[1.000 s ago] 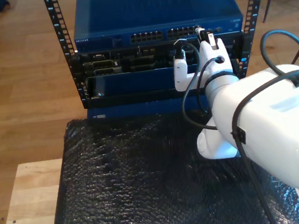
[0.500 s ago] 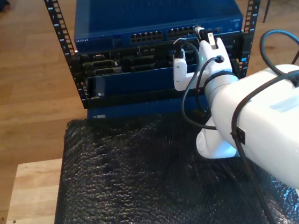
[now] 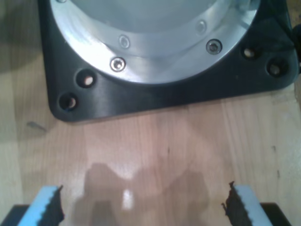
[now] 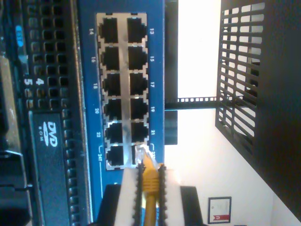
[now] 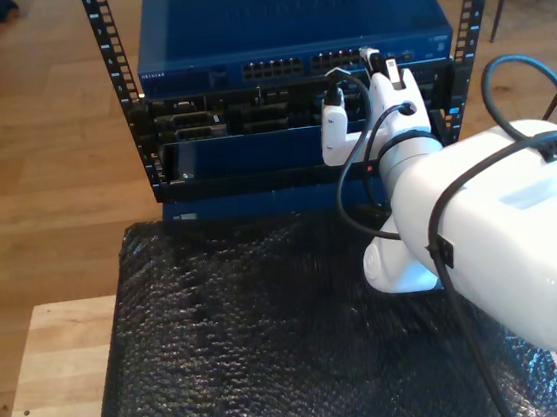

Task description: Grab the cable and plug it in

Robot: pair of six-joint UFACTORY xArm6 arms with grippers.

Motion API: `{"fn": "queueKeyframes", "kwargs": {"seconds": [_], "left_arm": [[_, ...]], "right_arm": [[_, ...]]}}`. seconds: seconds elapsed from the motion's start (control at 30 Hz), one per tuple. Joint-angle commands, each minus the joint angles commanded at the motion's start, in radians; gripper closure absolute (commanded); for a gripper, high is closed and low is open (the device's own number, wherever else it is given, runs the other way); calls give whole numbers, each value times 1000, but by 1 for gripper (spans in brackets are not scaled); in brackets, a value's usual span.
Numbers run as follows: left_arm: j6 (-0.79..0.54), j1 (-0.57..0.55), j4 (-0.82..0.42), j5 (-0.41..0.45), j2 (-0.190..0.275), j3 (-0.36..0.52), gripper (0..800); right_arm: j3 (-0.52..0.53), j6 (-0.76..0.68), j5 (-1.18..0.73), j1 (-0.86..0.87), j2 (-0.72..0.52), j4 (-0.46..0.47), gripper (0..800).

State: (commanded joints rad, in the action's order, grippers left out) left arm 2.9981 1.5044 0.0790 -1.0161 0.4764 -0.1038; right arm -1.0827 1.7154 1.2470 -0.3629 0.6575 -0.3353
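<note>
The yellow-orange cable (image 4: pixel 150 197) is pinched between the pads of my second gripper (image 4: pixel 150 172), which is shut on it. Its clear plug (image 4: pixel 143 156) points at the end pair of ports marked 23 and 24 on the blue switch (image 4: pixel 84 80), with the tip at the port's mouth. In the exterior view my second gripper (image 5: pixel 379 60) reaches up to the switch's (image 5: pixel 289 36) port row at the exterior view's right. My first gripper (image 3: pixel 143 205) is open over a wooden table (image 3: pixel 155 141) with nothing between its blue-padded fingertips (image 3: pixel 47 202).
A black base plate (image 3: pixel 155 101) with a metal flange lies close ahead of my first gripper. A DVD drive (image 4: pixel 49 141) and vented panels sit beside the switch. Black bubble wrap (image 5: pixel 272 330) covers the table below the rack (image 5: pixel 113 76). A thick black cable (image 5: pixel 354 180) loops along the white arm.
My second gripper has crept slightly closer to the switch's ports with the cable in it. Nothing else has moved.
</note>
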Motion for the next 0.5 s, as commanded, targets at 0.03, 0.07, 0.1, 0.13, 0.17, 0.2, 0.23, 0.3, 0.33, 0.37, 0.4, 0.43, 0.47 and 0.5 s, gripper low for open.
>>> {"fn": "queueKeyframes", "kwargs": {"seconds": [0.03, 0.07, 0.1, 0.13, 0.17, 0.2, 0.23, 0.3, 0.33, 0.37, 0.4, 0.43, 0.47, 0.5], "left_arm": [[0, 0, 0, 0, 0, 0, 0], [0, 0, 0, 0, 0, 0, 0], [0, 0, 0, 0, 0, 0, 0], [0, 0, 0, 0, 0, 0, 0], [0, 0, 0, 0, 0, 0, 0], [0, 0, 0, 0, 0, 0, 0], [0, 0, 0, 0, 0, 0, 0], [0, 0, 0, 0, 0, 0, 0], [0, 0, 0, 0, 0, 0, 0], [0, 0, 0, 0, 0, 0, 0], [0, 0, 0, 0, 0, 0, 0], [0, 0, 0, 0, 0, 0, 0], [0, 0, 0, 0, 0, 0, 0], [0, 0, 0, 0, 0, 0, 0]], "right_arm": [[0, -2, 0, 0, 0, 0, 800], [0, 0, 0, 0, 0, 2, 800], [2, 0, 2, 0, 0, 0, 800], [2, -2, 2, 0, 0, 0, 800], [2, -2, 2, 0, 0, 0, 800], [3, -2, 2, 2, 0, 0, 800], [3, -2, 2, 0, 0, 0, 800], [3, -2, 2, 2, 2, 2, 800], [3, -2, 2, 0, 2, 0, 800], [3, -2, 2, 2, 3, 0, 800], [3, -2, 2, 2, 6, 0, 800], [3, -2, 2, 2, 8, 0, 800], [2, -2, 2, 3, 8, 0, 800], [0, -2, 2, 3, 8, 0, 800]]}}
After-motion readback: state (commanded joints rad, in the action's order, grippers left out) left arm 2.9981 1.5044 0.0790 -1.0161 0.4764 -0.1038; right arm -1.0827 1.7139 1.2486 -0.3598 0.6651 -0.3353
